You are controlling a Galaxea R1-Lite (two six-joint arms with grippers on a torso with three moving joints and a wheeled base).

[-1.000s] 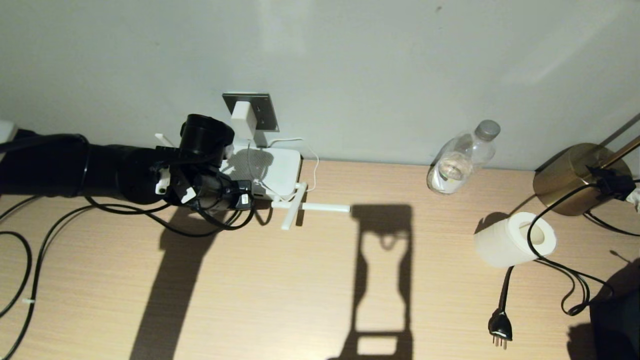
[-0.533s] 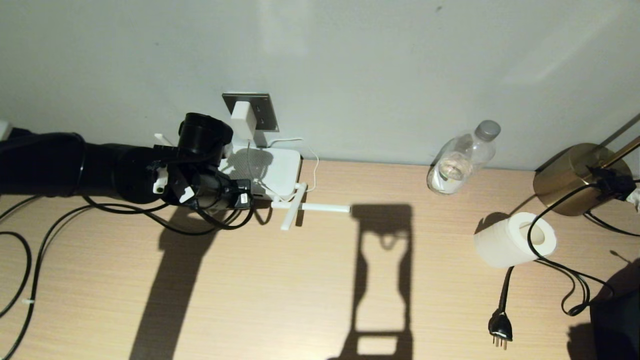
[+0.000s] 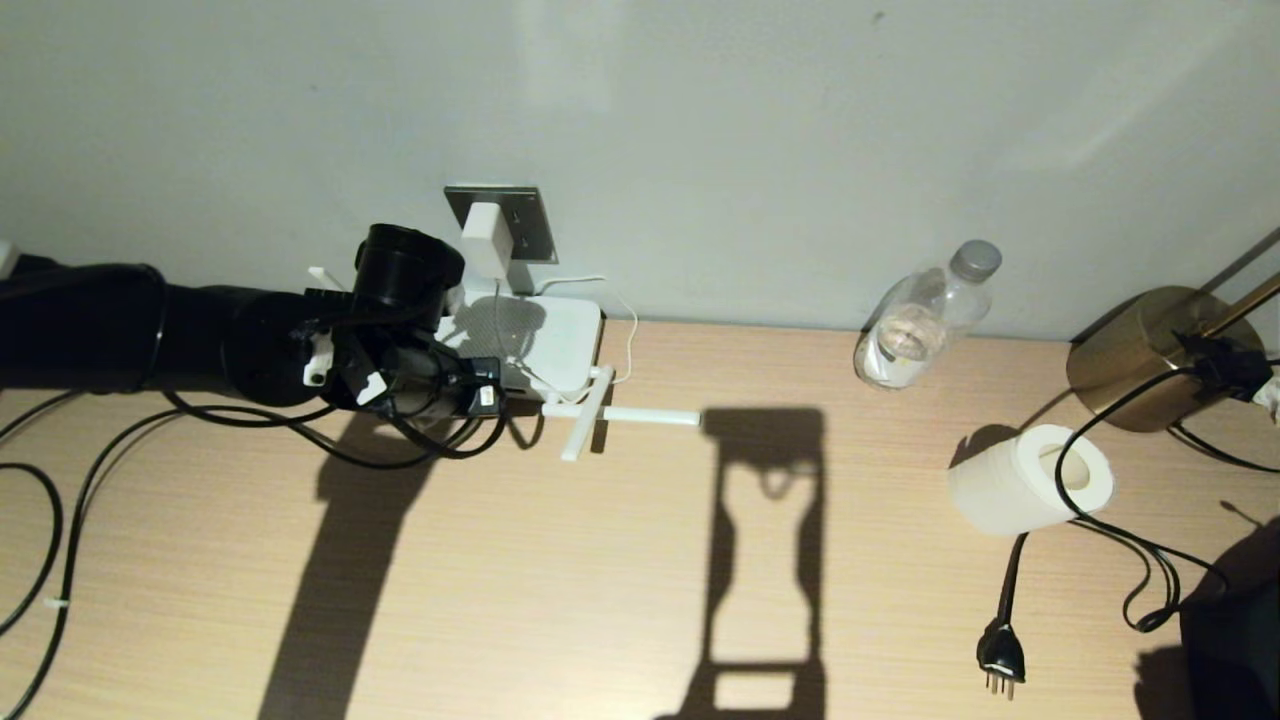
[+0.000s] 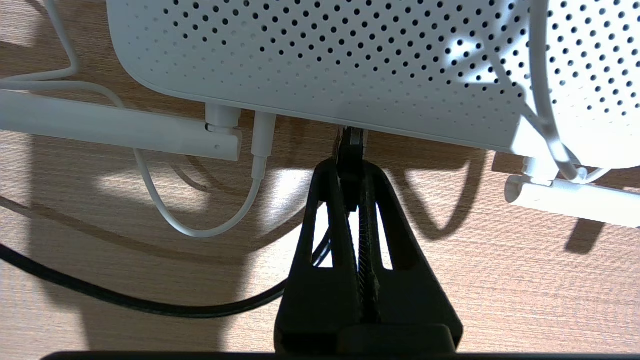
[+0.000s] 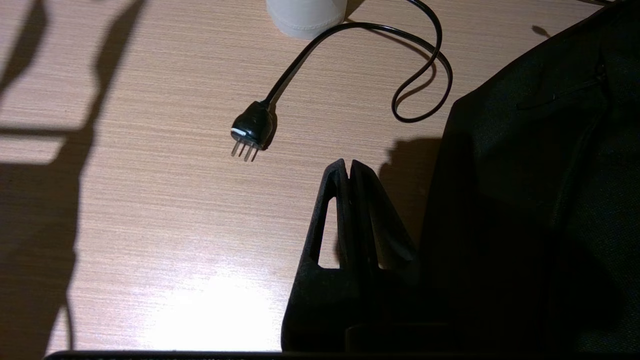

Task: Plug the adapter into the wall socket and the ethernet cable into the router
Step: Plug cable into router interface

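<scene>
The white router [image 3: 545,340] lies on the table against the wall, its antennas [image 3: 620,413] splayed on the wood. Above it the white adapter [image 3: 487,240] sits in the grey wall socket [image 3: 530,225], and its thin white cord runs down to the router. My left gripper [image 4: 351,167] is shut on the ethernet cable's plug end [image 4: 352,142], which is pressed against the router's [image 4: 350,60] edge. The black cable [image 4: 150,305] trails back across the table. My right gripper [image 5: 348,167] hangs shut and empty over the table's right side.
A clear bottle [image 3: 925,315], a paper roll [image 3: 1030,478] and a brass lamp base [image 3: 1140,360] stand at the right. A black three-pin plug [image 3: 1002,660] lies near the front right, beside a dark bag [image 3: 1235,650]. Black cords loop at the far left [image 3: 70,540].
</scene>
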